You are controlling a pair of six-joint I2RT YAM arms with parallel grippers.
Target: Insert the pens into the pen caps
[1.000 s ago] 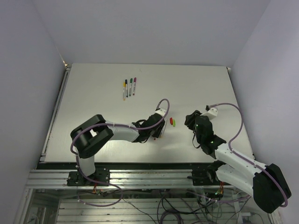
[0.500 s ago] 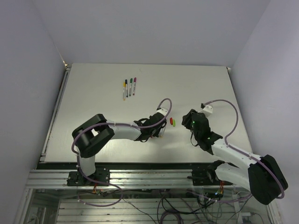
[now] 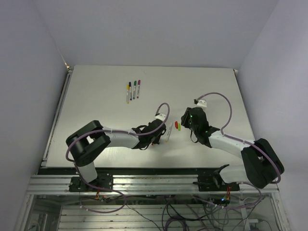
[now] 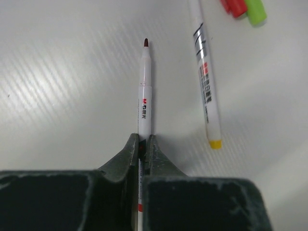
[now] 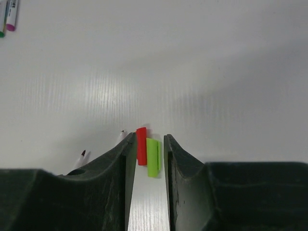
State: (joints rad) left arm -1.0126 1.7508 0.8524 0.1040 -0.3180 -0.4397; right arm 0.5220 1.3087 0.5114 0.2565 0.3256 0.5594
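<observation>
A: Left side?
B: My left gripper is clenched on the red-tipped pen, tip toward 12. Yellow pen lies on the table at its 3 o'clock.
A: Right?
B: My right gripper is unclenched, jaws still short of the red cap and green cap, red at green's 9.

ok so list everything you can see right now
row of pens: four, white with yellow, dark, green and magenta ends, far part of the table
held pen: one, white with dark red tip, in the left gripper
loose pen: one, white with yellow end, on the table beside the held pen
caps: two, red cap and green cap, side by side, just ahead of the right gripper
table: one, white, under everything
grippers: two, dark, left shut on the held pen, right open
</observation>
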